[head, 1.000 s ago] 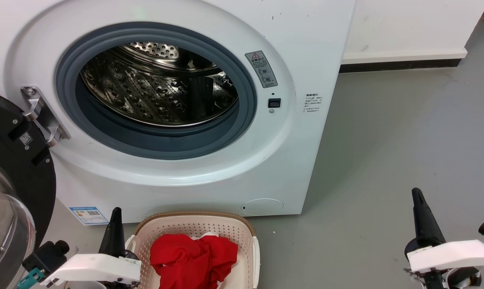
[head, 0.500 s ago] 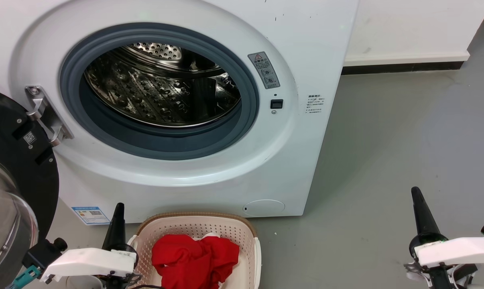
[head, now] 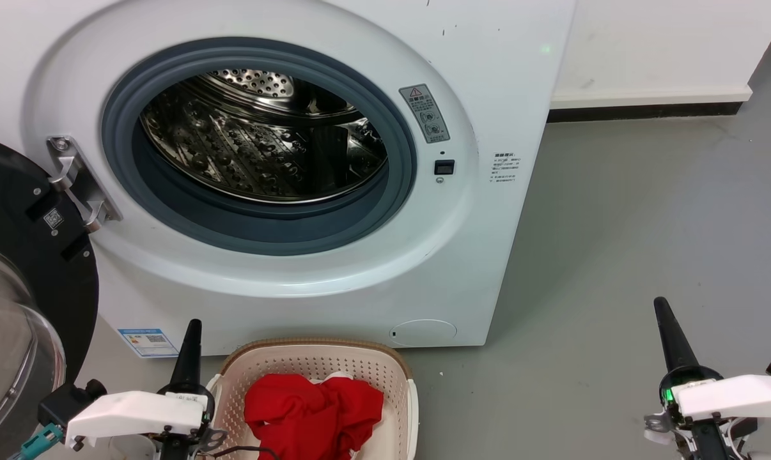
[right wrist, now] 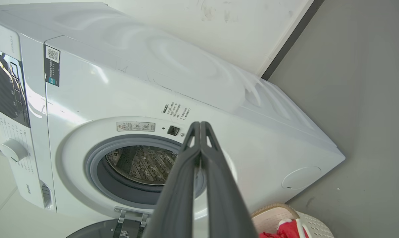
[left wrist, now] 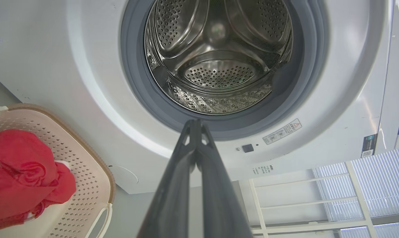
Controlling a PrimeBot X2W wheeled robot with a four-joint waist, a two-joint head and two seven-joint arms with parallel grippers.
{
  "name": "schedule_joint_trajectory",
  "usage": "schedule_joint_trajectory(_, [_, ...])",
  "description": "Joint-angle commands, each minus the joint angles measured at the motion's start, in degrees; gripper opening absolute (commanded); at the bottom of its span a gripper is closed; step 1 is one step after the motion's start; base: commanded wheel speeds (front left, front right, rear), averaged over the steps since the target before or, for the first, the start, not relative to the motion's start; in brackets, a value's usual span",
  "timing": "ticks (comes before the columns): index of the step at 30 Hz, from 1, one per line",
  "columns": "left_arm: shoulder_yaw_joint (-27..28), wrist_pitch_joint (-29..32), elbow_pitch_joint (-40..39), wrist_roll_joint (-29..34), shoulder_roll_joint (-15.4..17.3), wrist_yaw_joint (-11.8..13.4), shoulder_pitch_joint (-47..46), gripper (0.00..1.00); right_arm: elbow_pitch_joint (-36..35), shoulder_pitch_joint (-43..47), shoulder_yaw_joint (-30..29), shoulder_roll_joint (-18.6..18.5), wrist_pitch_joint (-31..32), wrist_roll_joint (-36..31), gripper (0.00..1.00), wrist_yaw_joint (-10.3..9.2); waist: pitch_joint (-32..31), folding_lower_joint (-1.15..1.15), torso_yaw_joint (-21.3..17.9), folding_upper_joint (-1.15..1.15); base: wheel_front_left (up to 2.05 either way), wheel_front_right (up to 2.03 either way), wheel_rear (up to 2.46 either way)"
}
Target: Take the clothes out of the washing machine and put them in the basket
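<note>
The washing machine [head: 500, 76] stands open, its steel drum [head: 257, 147] apparently empty; the basket [head: 315, 347] on the floor [head: 615, 223] just before it holds the red clothes [head: 309, 409], so unloading looks finished. The left fingers [head: 188, 358] and the right fingers [head: 674, 345] are pressed together, holding nothing, low at either side; what remains, I judge, is checking the drum for strays

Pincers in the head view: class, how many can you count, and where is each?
2. The left pincer is at the lower left, beside the basket of red clothes; the right pincer is at the lower right, above the grey floor. Both are shut.
</note>
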Motion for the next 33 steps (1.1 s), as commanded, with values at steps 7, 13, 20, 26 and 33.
schedule_joint_trajectory(7, [0.4, 1.2, 0.4, -5.0, 0.0, -0.8, -1.6, 0.00, 0.3, -1.7, -0.4, -0.3, 1.3, 5.2, 0.00, 0.00, -0.2, 0.00, 0.2, 0.00, 0.00, 0.00, 0.00])
schedule_joint_trajectory(13, [0.5, 1.9, 0.9, -8.3, -0.1, -1.1, -1.9, 0.00, 0.7, -2.1, -0.6, -0.3, 2.2, 8.6, 0.00, 0.00, -0.3, 0.00, 0.4, 0.00, 0.00, 0.00, 0.00])
schedule_joint_trajectory(20, [0.8, 3.1, 1.7, -13.0, -0.1, -1.5, -2.6, 0.00, 1.3, -2.4, -0.8, -0.1, 3.3, 13.3, 0.00, -0.01, -0.5, 0.00, 0.7, 0.00, 0.00, 0.00, 0.00])
schedule_joint_trajectory(26, [1.0, 3.8, 2.1, -15.9, -0.2, -1.8, -2.9, 0.00, 1.6, -2.7, -1.0, -0.1, 4.1, 16.3, 0.00, -0.01, -0.6, 0.00, 0.8, 0.00, 0.00, 0.00, 0.00])
schedule_joint_trajectory(33, [1.1, 4.6, 2.6, -19.2, -0.3, -2.2, -3.2, 0.00, 2.1, -3.1, -1.3, 0.0, 4.9, 19.6, 0.00, -0.01, -0.7, 0.00, 1.1, 0.00, 0.00, 0.00, 0.00])
